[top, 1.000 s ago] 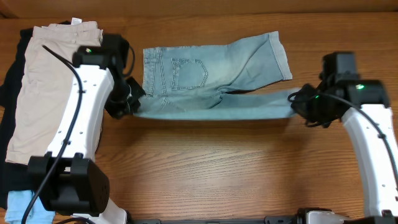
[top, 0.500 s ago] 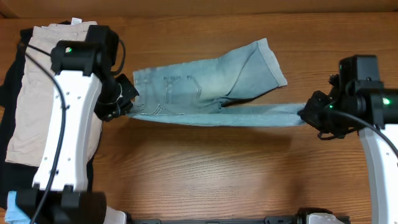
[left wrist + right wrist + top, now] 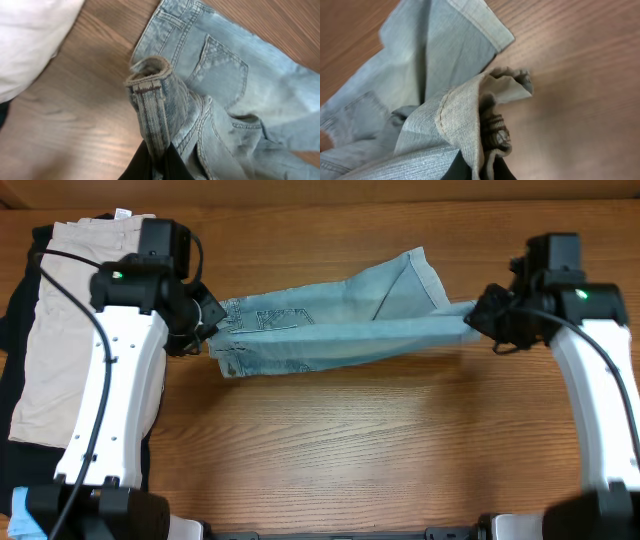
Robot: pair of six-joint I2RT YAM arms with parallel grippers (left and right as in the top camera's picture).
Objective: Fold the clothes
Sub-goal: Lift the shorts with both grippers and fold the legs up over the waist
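The denim shorts [image 3: 330, 330] are hanging in a taut band across the 12 o'clock half of the table [image 3: 350, 460], with part of the cloth trailing on the wood and one loose leg hem poking out toward 1 o'clock. The left gripper [image 3: 207, 332] is clamping the waistband at the band's 9 o'clock end, jaws closed on the thick seam, while the right gripper [image 3: 478, 317] is pinching a leg hem at the 3 o'clock end, jaws closed on bunched cloth. This is looking like a lengthwise fold in progress. To do it well, both arms should be moving at matching height and pace, holding even tension so the lifted edge is landing straight over the lower layer, then lowering together and letting go only once the denim is lying flat. The khaki shorts [image 3: 60, 330] are resting at 9 o'clock, on a black garment [image 3: 15, 310], close to the left arm's sweep.
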